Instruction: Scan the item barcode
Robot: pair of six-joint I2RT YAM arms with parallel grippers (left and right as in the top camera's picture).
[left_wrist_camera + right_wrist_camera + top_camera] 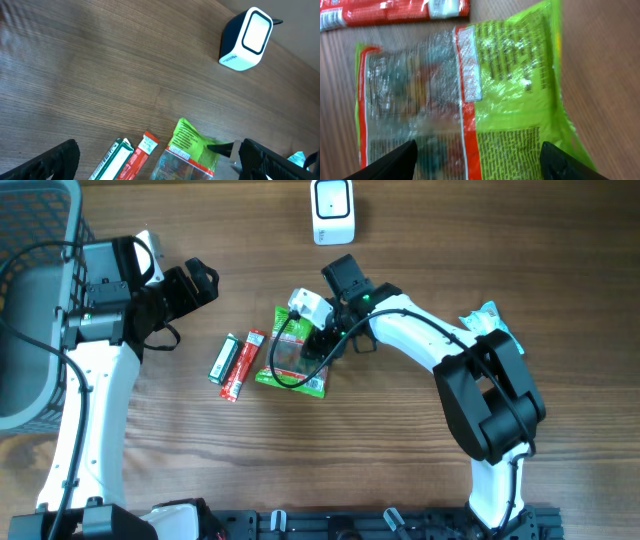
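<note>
**Wood-grain worktop, snack bag under your right pincer**

Brown wood-grain worktop (420, 470) carried everything, and your snack bag (290, 358) lay flat near its middle, well apart from the white scanner (332, 210) at the far edge. The bag was glossy, crinkled film. It was bright green on its printed panels, with a clear window framed by an orange-red band. Dense small print covered the green parts, but no barcode could be made out among it.

Your right pincer (477, 145) hung directly over the bag with its fingers (390, 162) spread wide to either side and nothing gripped. Whether the tips touched the film could not be told.

Your left pincer (203, 283) stood fully open and empty, beside the grey basket (40, 240).

Just left of the bag lay a red bar (243, 365) and a green-and-white bar (222, 358), side by side.
</note>
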